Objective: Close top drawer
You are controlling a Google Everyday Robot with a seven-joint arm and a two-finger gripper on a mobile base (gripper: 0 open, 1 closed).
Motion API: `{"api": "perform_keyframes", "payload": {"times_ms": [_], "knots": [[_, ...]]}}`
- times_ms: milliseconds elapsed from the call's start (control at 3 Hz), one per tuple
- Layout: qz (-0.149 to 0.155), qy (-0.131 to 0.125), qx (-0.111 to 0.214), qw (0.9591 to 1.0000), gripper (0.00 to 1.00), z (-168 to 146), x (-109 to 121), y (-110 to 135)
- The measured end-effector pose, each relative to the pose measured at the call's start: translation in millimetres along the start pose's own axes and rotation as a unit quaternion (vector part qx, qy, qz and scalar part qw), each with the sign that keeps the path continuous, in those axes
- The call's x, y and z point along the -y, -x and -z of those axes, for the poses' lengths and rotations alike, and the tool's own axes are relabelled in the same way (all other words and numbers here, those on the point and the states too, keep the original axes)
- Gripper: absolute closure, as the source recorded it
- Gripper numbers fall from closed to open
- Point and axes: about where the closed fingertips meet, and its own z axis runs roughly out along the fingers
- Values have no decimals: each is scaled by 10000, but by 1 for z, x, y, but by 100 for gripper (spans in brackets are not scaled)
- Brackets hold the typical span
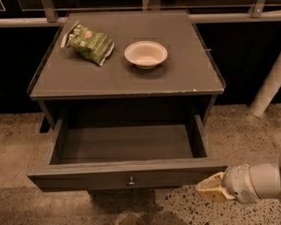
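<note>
Top drawer (84, 175) stands pulled out of the grey nightstand (187, 76). The gripper (210, 187) hovers just beside the drawer's front right corner; it is closed. Beyond the drawer, on top, sit a white bowl (145, 54) and a green snack bag (90, 43).

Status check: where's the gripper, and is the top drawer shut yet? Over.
Gripper low right, by the drawer front's right end. Top drawer wide open, nothing seen inside. Green bag and bowl on the tabletop, out of its path.
</note>
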Motion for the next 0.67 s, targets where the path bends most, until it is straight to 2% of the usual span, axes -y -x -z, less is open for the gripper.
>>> {"api": "perform_keyframes", "payload": {"times_ms": [333, 667], "knots": [[347, 113, 66, 9993, 100, -27, 16, 19], [348, 112, 66, 9993, 100, -27, 15, 19]]}}
